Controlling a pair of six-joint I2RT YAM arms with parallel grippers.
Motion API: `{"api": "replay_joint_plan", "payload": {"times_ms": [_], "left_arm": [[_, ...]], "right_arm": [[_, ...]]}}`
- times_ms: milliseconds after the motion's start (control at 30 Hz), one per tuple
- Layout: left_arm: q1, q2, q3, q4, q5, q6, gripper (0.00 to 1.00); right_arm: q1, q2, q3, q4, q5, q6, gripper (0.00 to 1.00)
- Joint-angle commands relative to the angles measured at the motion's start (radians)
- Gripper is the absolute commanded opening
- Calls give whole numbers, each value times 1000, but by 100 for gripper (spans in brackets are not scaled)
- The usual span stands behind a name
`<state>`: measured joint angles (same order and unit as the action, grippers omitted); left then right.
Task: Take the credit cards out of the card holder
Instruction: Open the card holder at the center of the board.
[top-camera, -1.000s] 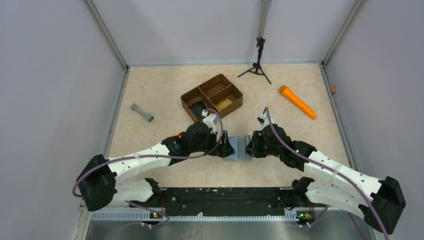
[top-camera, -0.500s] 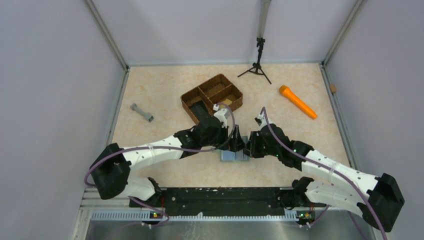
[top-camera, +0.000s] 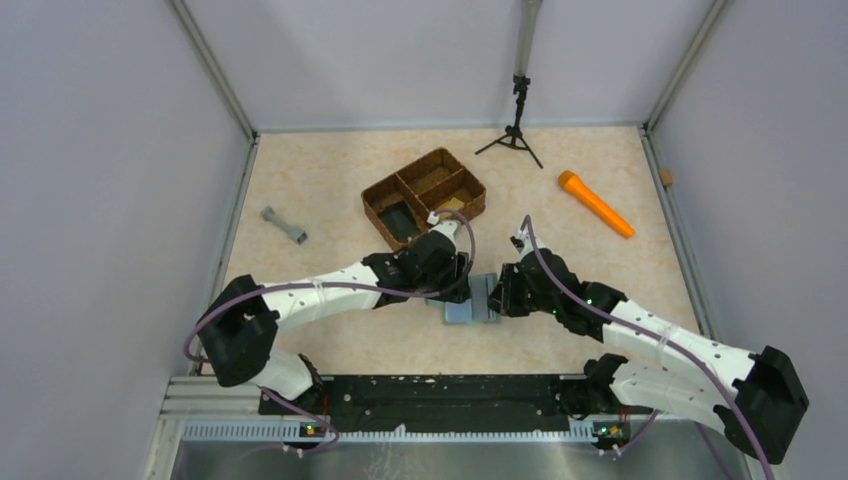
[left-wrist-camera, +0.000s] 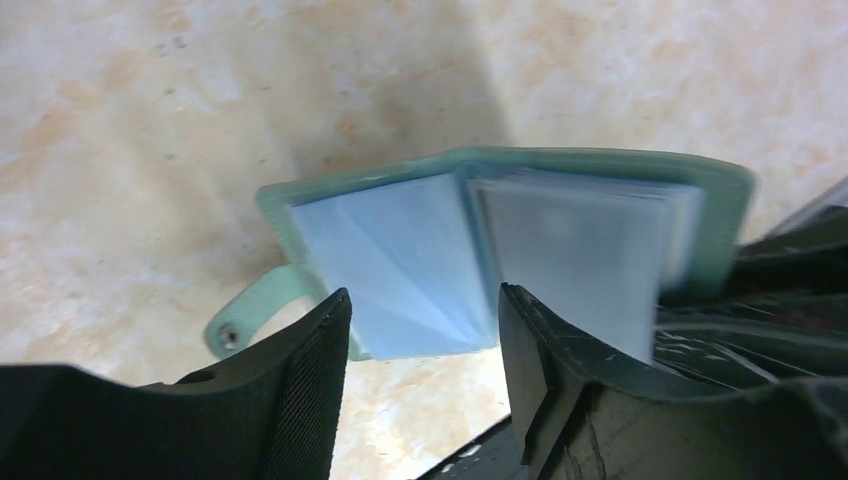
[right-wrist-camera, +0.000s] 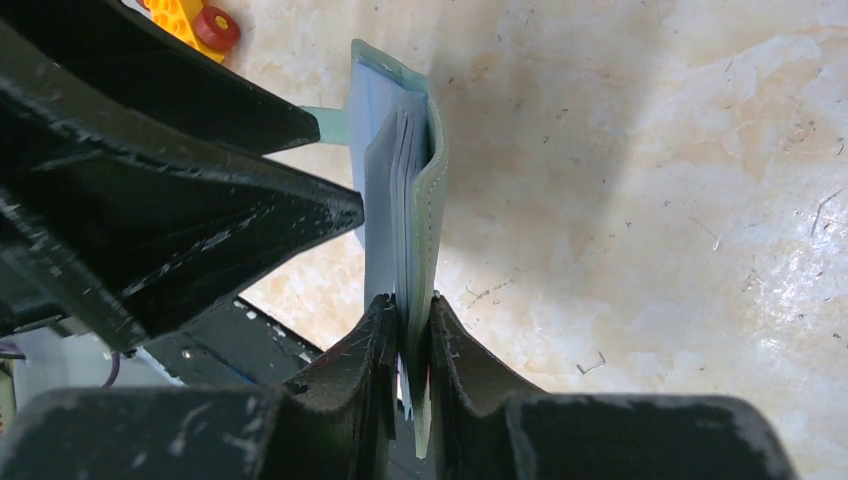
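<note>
The card holder (top-camera: 468, 306) is held open above the table, grey-green with pale blue inner pockets (left-wrist-camera: 400, 265) and a small tab (left-wrist-camera: 255, 312). My left gripper (top-camera: 461, 281) hangs just over its left half, jaws apart. In the left wrist view the left gripper (left-wrist-camera: 422, 295) straddles the near edge of the left pocket leaf without clamping it. My right gripper (top-camera: 497, 293) is shut on the holder's right cover and pocket stack; the right wrist view shows the right gripper (right-wrist-camera: 410, 300) pinching the card holder (right-wrist-camera: 436, 190) edge-on. The credit cards are hidden inside the pockets.
A brown woven three-part basket (top-camera: 400, 172) stands behind the left gripper. An orange cylinder (top-camera: 595, 203) lies at the back right, a grey bar (top-camera: 284, 225) at the left, and a small black tripod (top-camera: 515, 135) at the back. A yellow and red toy (right-wrist-camera: 195, 20) sits past the holder.
My left arm has shifted slightly, its gripper staying at the holder, and its jaws have narrowed. The right gripper has kept its grip on the holder.
</note>
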<state>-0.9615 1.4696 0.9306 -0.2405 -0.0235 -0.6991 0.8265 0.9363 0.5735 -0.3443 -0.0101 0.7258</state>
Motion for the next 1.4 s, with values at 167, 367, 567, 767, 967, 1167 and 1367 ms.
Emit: {"api": "replay_joint_plan", "payload": {"times_ms": [167, 367, 567, 767, 967, 1167, 1367], "left_arm": [[1, -121, -52, 91, 10, -6, 80], [1, -146, -55, 210, 56, -45, 90], [-3, -69, 11, 181, 42, -39, 92], [-9, 2, 76, 85, -37, -28, 86], [-9, 21, 93, 14, -76, -23, 82], [-8, -57, 3, 70, -46, -11, 86], [-8, -69, -59, 73, -30, -25, 86]], "right_arm": [[0, -20, 5, 47, -3, 0, 10], [0, -10, 2, 63, -14, 1, 9], [0, -3, 4, 70, -17, 5, 9], [1, 7, 4, 78, -23, 6, 9], [1, 7, 6, 70, -14, 9, 9], [1, 6, 10, 56, -6, 13, 9], [-1, -12, 24, 41, -6, 19, 9]]}}
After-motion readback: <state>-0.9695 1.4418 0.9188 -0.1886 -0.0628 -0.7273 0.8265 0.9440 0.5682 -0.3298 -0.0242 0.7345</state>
